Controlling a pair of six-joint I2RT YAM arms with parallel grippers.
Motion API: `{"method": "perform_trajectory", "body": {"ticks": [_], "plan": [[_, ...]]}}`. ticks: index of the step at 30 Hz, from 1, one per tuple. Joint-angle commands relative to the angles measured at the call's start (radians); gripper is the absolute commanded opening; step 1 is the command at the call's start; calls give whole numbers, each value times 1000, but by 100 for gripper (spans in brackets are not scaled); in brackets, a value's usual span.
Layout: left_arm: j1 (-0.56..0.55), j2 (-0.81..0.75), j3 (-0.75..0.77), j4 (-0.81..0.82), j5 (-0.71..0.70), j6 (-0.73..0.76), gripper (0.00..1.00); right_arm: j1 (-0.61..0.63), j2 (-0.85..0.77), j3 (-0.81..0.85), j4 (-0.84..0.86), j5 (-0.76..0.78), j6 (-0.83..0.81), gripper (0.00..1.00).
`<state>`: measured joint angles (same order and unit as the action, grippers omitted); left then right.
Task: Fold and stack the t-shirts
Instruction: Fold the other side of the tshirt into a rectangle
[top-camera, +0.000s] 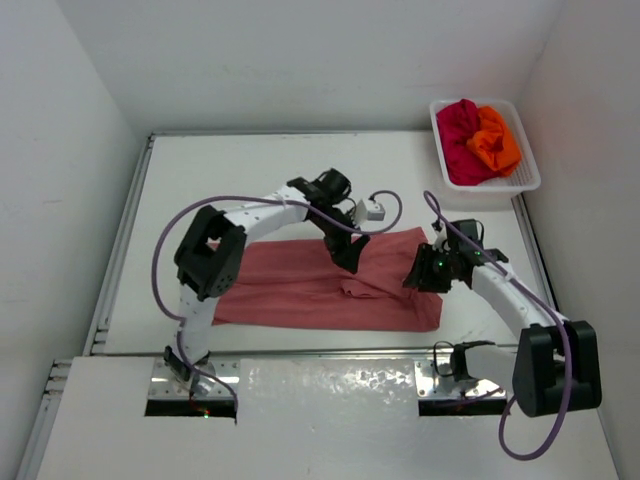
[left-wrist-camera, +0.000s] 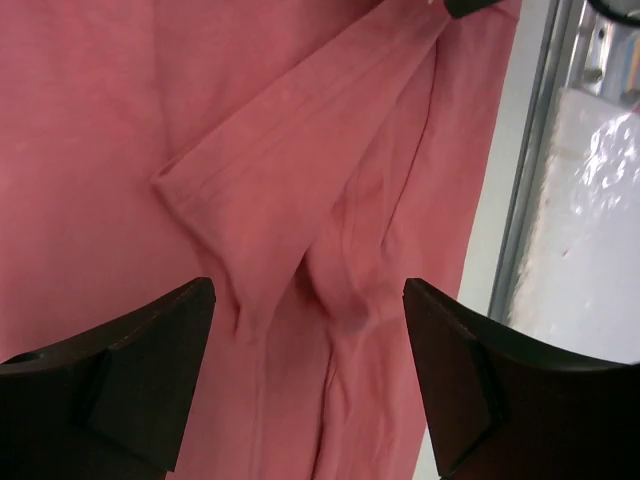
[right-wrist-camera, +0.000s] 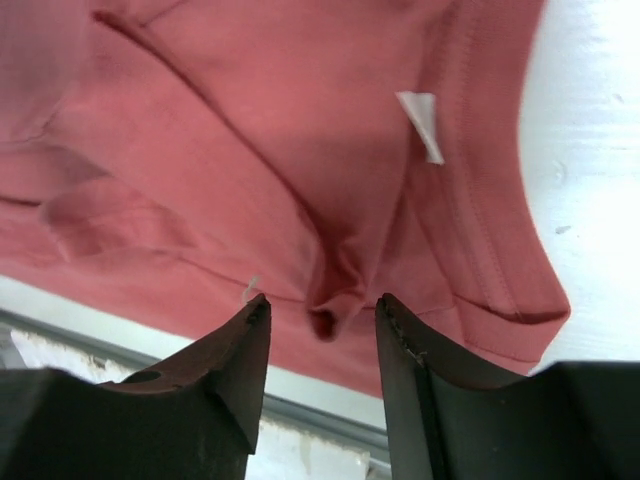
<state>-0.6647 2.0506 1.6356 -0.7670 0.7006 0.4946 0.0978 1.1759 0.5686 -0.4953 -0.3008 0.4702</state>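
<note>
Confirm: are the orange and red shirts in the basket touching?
Touching. The top view shows the orange t-shirt bunched right against the crimson t-shirt inside the white basket, with no gap between them.

No readable text, label or number anywhere.

White left arm (top-camera: 250, 218) arches forward, wrist pitched down; black two-finger left gripper (left-wrist-camera: 308, 300) jaws spread wide. White right arm (top-camera: 505, 295) angles inward; black right gripper (right-wrist-camera: 322, 310) jaws parted moderately.
</note>
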Motion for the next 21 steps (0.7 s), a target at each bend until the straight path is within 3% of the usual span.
{"method": "perform_trajectory", "body": {"ticks": [1, 7, 12, 17, 21], "plan": [[-7, 8, 3, 179, 86, -184, 75, -20, -35, -65, 113, -38, 44, 43], [-12, 85, 18, 296, -38, -287, 72, -20, -47, -142, 199, -90, 65, 36], [-35, 125, 9, 287, -53, -281, 55, -20, -55, -139, 199, -78, 47, 36], [-38, 132, -16, 305, -72, -281, 55, -20, -45, -138, 190, -46, 28, 37], [-52, 164, 24, 331, -105, -303, 47, -20, -33, -124, 176, -35, 13, 37]]}}
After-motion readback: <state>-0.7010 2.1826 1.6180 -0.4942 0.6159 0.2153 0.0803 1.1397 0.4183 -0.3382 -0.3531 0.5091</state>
